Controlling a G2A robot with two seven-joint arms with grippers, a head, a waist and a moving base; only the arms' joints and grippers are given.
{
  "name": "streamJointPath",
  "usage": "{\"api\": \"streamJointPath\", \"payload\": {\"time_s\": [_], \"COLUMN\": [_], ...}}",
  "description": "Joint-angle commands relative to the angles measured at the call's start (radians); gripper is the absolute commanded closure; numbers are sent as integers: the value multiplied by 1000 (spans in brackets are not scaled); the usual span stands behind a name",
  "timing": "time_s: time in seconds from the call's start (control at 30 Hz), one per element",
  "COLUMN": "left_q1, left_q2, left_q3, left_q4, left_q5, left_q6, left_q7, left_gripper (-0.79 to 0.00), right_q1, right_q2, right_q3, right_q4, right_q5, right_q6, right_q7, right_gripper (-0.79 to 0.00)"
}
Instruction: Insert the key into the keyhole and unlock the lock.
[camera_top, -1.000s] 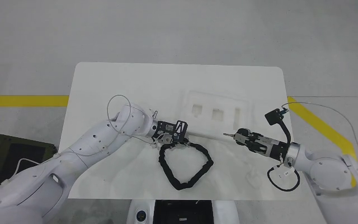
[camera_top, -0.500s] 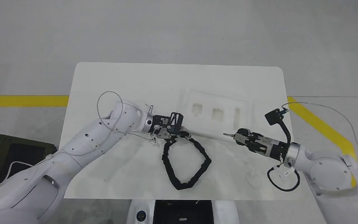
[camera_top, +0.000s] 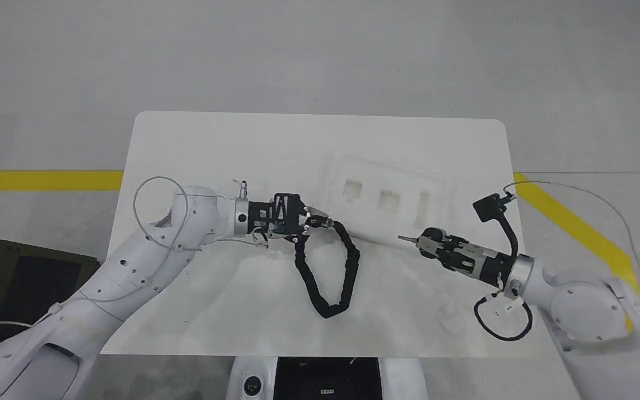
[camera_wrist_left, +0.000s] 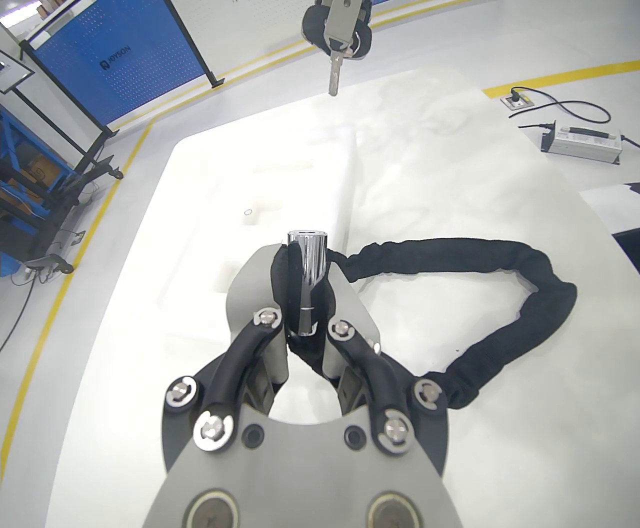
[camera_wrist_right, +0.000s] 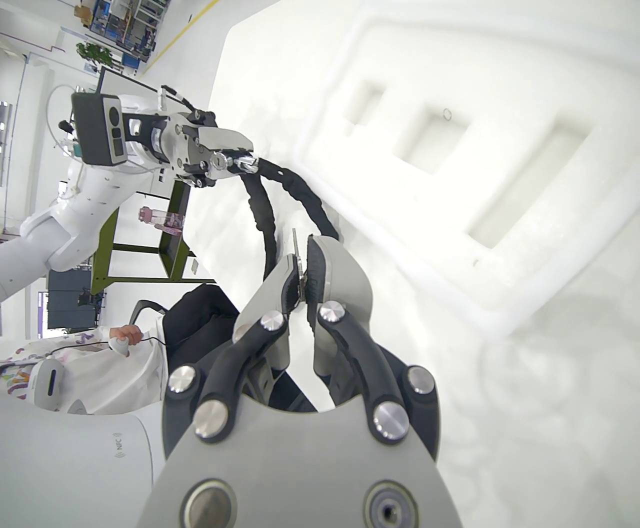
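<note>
The lock is a chrome cylinder (camera_top: 312, 217) on a chain in a black sleeve (camera_top: 328, 275). My left gripper (camera_top: 298, 217) is shut on the cylinder (camera_wrist_left: 306, 270), whose keyhole end points toward the right arm. The sleeved chain (camera_wrist_left: 500, 320) hangs from it and loops over the table. My right gripper (camera_top: 425, 243) is shut on the key (camera_wrist_right: 296, 250), blade pointing at the lock, a clear gap between them. In the left wrist view the key (camera_wrist_left: 334, 75) shows far off. The right wrist view shows the left gripper (camera_wrist_right: 235, 162) and the chain (camera_wrist_right: 265, 220).
A white foam tray (camera_top: 370, 175) with three recesses lies on the white table behind the gap between the grippers; it also appears beside the lock (camera_wrist_left: 320, 145) and beside the key (camera_wrist_right: 500, 65). The table's front edge (camera_top: 330, 352) runs just below the chain loop.
My left arm has drawn the lock cylinder leftward and turned it toward the right arm; the chain loop has stretched narrower and shifted left. The right gripper with the key has barely moved.
</note>
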Motion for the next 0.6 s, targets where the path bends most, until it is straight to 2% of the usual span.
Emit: {"api": "streamJointPath", "payload": {"time_s": [0.0,0.27,0.57], "left_q1": [13,48,76], "left_q2": [4,8,3], "left_q3": [-12,-36,-47], "left_q4": [-16,-54,-76], "left_q5": [14,44,52], "left_q6": [11,42,56], "left_q7": [-10,-47,-63], "left_gripper": [0,0,0], "right_q1": [10,77,184], "right_q2": [-2,-15,-40], "right_q3": [-19,-167,-330], "right_q4": [-20,-93,-71], "right_q5": [8,-37,-88], "right_q6": [37,141,219], "right_q7": [-2,-28,-88], "right_gripper": [0,0,0]}}
